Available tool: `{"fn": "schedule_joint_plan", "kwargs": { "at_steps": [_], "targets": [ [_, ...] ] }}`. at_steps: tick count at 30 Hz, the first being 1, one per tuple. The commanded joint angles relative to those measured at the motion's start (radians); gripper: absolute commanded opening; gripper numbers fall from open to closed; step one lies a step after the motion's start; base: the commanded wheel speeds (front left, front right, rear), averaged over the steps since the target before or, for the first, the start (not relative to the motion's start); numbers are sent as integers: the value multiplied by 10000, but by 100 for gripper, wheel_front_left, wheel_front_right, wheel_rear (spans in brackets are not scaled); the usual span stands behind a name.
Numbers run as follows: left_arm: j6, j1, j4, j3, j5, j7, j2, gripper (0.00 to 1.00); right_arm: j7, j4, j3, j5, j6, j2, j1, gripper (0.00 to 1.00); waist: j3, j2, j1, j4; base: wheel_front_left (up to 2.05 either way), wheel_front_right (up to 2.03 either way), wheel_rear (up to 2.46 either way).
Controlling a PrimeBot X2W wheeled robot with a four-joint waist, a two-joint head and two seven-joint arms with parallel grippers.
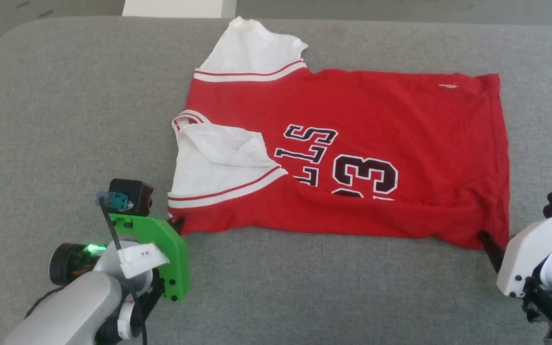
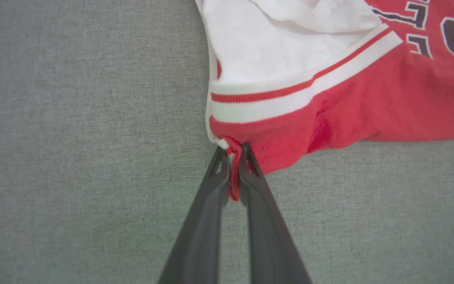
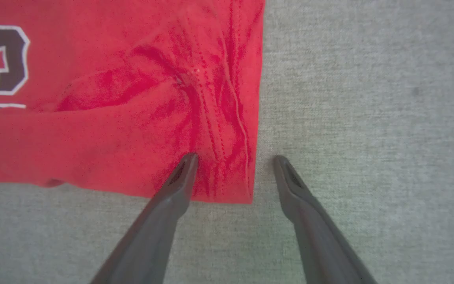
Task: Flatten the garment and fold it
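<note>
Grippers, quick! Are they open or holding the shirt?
Left gripper: closed on the shirt's corner.
Right gripper: open, straddling the shirt's other near corner.

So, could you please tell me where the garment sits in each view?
Head view: garment across the centre, sleeves leftward.
Left wrist view: garment top right, corner pinched in jaws of left gripper.
Right wrist view: garment upper left, open jaws of right gripper astride its corner.
Shared landmark: the black digit 3.
</note>
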Motion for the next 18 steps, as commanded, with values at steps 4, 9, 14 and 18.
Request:
{"fn": "schedule_joint_plan", "kwargs": {
  "at_steps": [4, 9, 14, 18],
  "targets": [
    [7, 109, -14, -6, 118, 25, 177, 0, 214, 465, 193, 44, -13, 28, -74, 100, 265, 0, 0, 129, 0, 0, 0],
    [-78, 113, 90, -22, 74, 67, 244, 0, 250, 442, 302, 89, -13, 28, -4, 0, 288, 0, 0, 149, 0, 0, 0],
    [-178, 186, 254, -42, -12, 93, 301, 0, 318, 41, 300, 131, -13, 17, 84, 0, -65, 0, 0, 106, 0, 0, 0],
    [-205, 299, 321, -32, -96, 101, 372, 0, 603, -440, 443, 468, -13, -269, 283, 0, -515, 0, 0, 63, 0, 0, 0]
  ]
}}
